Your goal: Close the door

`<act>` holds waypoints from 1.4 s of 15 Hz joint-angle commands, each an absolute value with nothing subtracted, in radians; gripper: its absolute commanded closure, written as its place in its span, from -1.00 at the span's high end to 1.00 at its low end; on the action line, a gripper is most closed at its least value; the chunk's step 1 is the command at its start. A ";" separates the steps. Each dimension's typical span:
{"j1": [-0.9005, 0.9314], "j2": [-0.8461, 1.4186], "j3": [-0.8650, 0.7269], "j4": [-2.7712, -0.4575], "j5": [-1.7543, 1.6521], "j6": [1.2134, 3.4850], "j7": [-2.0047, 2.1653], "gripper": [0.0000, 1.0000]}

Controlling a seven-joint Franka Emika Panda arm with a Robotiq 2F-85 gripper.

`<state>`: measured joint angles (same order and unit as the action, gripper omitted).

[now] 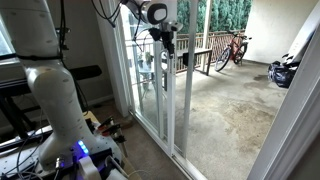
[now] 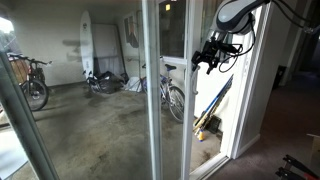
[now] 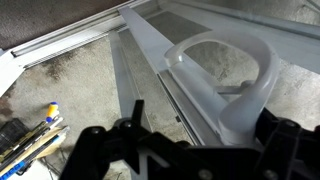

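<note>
Your black two-finger gripper point(image 3: 200, 128) is hovering, fingers spread, beside the white looped handle point(image 3: 225, 75) of the tall white-framed sliding glass door point(image 1: 186, 100). The door is standing upright, long axis vertical, partly open.

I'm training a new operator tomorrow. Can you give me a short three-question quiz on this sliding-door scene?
1. True or false: the pincer is up near the door's handle.
2. What is parked on the patio beyond the glass? A) bicycles B) a grill C) a car
3. Fill in: the handle is a ____ loop.

Key: 1 true; 2 A; 3 white.
</note>
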<state>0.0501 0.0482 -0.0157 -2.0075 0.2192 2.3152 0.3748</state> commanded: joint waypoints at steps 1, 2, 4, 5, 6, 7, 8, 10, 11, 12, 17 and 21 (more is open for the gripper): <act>-0.014 0.007 -0.061 -2.060 0.172 2.269 0.372 1.00; -0.021 0.005 -0.065 -2.059 0.182 2.265 0.358 1.00; -0.030 0.003 -0.074 -2.059 0.180 2.258 0.350 1.00; -0.035 0.001 -0.078 -2.062 0.177 2.257 0.347 1.00; -0.042 0.003 -0.084 -2.057 0.184 2.247 0.328 1.00; -0.051 0.006 -0.091 -2.054 0.191 2.240 0.310 1.00; -0.061 0.011 -0.099 -2.052 0.203 2.238 0.286 1.00; -0.078 0.019 -0.112 -2.041 0.229 2.228 0.249 1.00; -0.086 0.024 -0.119 -2.038 0.241 2.226 0.231 1.00; -0.094 0.027 -0.126 -2.034 0.257 2.223 0.212 1.00; -0.139 0.043 -0.165 -2.010 0.300 2.199 0.129 1.00; -0.178 0.050 -0.196 -1.988 0.337 2.165 0.022 1.00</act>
